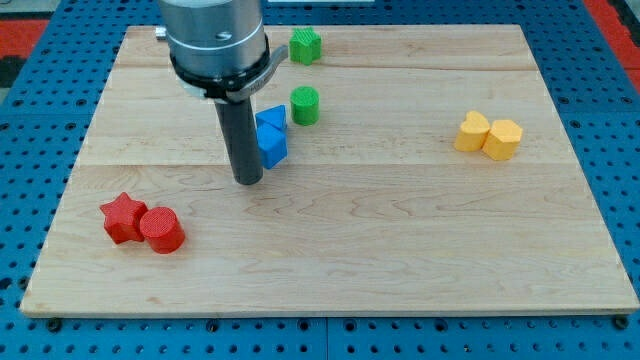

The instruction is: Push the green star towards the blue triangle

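Note:
The green star (306,46) sits near the view's top edge of the wooden board (400,250), just right of the arm's body. Two blue blocks touch each other left of centre. The upper one looks like the blue triangle (272,119). The lower blue block (274,148) has a shape I cannot make out, and the rod partly hides both. My tip (247,183) rests on the board just left of and below the blue blocks. It is well below the green star and not touching it.
A green cylinder (305,105) stands between the star and the blue blocks, just right of the triangle. A red star (123,217) and a red cylinder (161,229) lie at the lower left. Two yellow blocks (473,131) (503,139) touch at the right.

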`<state>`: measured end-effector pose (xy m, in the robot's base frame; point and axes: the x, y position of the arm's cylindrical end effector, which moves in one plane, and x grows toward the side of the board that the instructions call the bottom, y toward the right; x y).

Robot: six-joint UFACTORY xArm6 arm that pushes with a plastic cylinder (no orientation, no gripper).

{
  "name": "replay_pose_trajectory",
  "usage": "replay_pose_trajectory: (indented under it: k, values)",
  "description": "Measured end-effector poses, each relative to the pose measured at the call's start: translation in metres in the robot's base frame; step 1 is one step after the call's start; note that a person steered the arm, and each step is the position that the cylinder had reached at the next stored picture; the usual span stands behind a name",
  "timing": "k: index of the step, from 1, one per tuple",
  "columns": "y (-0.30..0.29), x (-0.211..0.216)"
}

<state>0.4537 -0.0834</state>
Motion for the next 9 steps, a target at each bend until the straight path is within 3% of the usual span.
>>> replay_pose_trajectory:
  k: [2,3,4,5,6,7,8,9]
  values:
    - [0.018,-0.043]
    - [0.026,-0.046]
    - [0.030,-0.015]
    - [0.103,-0.023]
    - [0.136,-0.139]
    - [0.111,-0.223]
    - [0.029,-0.261]
    - [0.011,-0.258]
